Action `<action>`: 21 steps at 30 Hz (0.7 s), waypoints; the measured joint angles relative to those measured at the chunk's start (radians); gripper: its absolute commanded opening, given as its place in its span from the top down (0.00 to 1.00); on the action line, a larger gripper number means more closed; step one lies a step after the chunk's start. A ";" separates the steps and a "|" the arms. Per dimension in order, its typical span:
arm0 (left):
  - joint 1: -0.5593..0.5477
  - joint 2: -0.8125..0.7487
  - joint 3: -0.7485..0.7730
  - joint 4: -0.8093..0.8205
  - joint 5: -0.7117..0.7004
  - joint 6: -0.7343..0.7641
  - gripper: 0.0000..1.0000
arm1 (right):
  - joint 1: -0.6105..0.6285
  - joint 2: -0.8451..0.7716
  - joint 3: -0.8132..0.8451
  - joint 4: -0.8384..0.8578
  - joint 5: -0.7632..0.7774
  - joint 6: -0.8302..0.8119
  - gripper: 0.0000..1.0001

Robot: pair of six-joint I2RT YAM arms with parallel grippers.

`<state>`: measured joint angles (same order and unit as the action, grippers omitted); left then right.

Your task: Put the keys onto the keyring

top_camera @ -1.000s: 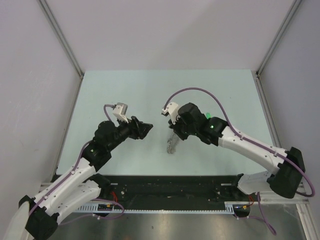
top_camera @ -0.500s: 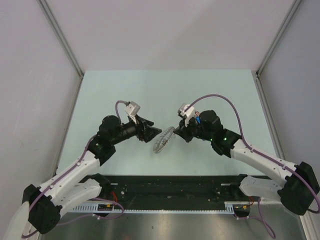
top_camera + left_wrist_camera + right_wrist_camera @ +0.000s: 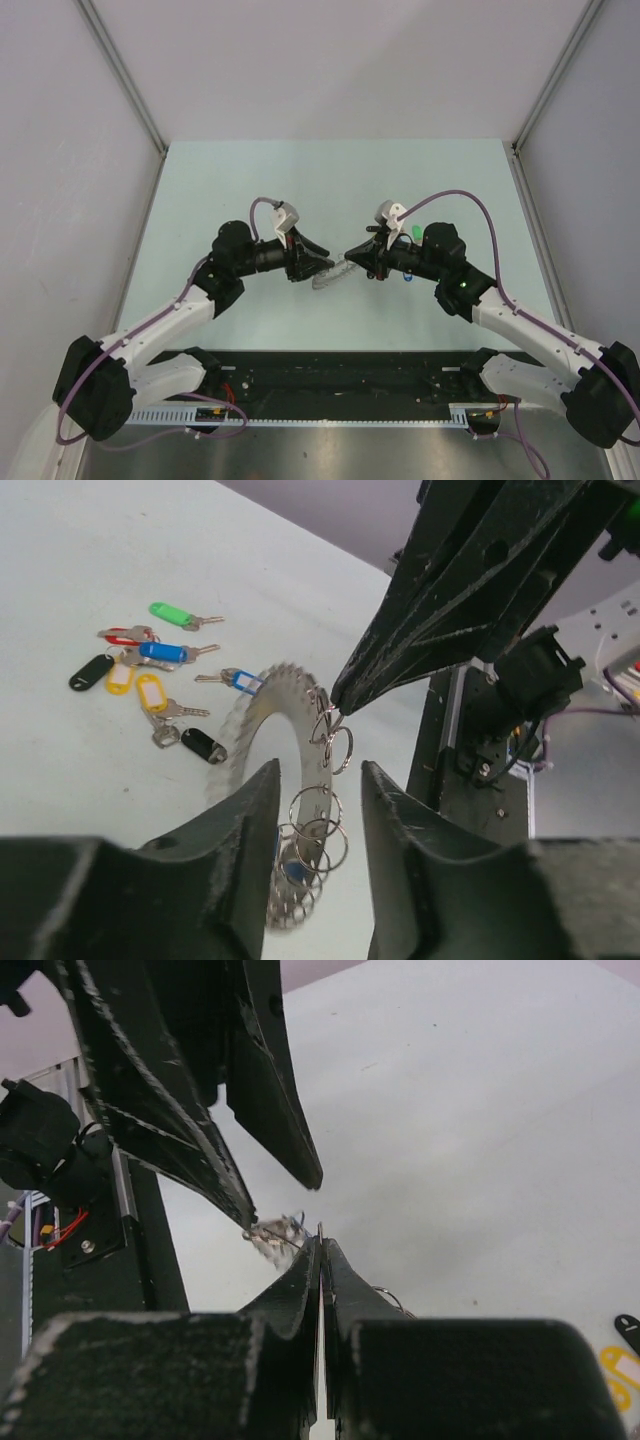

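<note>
The keyring [image 3: 262, 742], a flat grey ring with a toothed edge, hangs in the air edge-on, and my right gripper [image 3: 356, 260] is shut on its rim. Several small split rings [image 3: 322, 818] dangle from it. My left gripper [image 3: 315, 815] faces it with a finger on either side of the ring's lower part; the jaws stand apart and clear of the metal. In the top view the keyring [image 3: 332, 273] bridges both gripper tips. The keys [image 3: 150, 670], with green, blue, red, yellow and black tags, lie loose on the table beyond it.
In the top view, a green key [image 3: 414, 233] and a blue key [image 3: 407, 278] show beside the right wrist; most of the rest are hidden under it. The black rail [image 3: 340, 375] runs along the near table edge. Grey walls enclose the pale green table [image 3: 250, 180].
The right gripper raised the keyring from hanging low to level. The left gripper advanced right until its fingers straddle the ring, and its jaws narrowed.
</note>
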<state>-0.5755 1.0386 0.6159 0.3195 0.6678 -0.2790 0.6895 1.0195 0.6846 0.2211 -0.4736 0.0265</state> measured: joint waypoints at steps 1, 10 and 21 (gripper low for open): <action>0.000 0.013 0.002 0.010 0.014 0.000 0.61 | 0.000 -0.001 0.000 0.003 -0.008 0.001 1.00; 0.000 0.091 0.003 0.123 0.163 -0.006 0.69 | -0.003 -0.013 0.000 0.024 -0.058 0.008 1.00; -0.008 0.113 0.009 0.164 0.222 -0.010 0.87 | -0.003 -0.013 0.000 0.040 -0.097 0.009 1.00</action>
<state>-0.5835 1.1519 0.6250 0.4839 0.8894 -0.2886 0.6868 1.0061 0.6846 0.2611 -0.5701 0.0353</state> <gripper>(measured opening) 0.190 0.007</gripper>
